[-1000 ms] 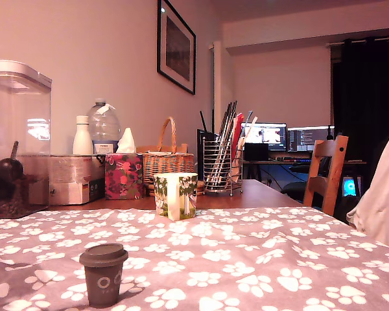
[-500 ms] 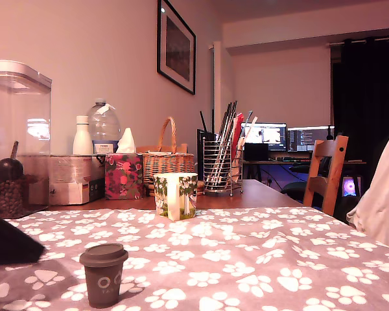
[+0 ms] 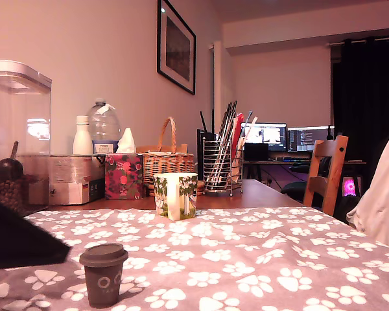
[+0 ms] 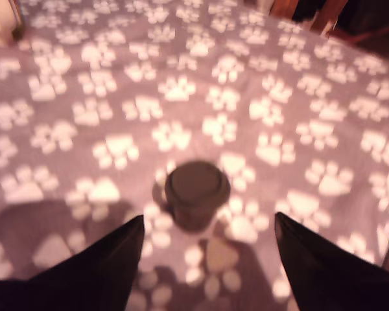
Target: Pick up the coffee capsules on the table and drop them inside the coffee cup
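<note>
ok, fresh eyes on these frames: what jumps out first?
The paw-print cloth covering the table, with a dark brown lidded cup standing upright near the front on the exterior view's left. The claw hangs open short of it in the wrist view, one finger to either side, not touching. Further back stands the tree-printed mug, with a wicker basket and a wire utensil holder behind it.
</note>
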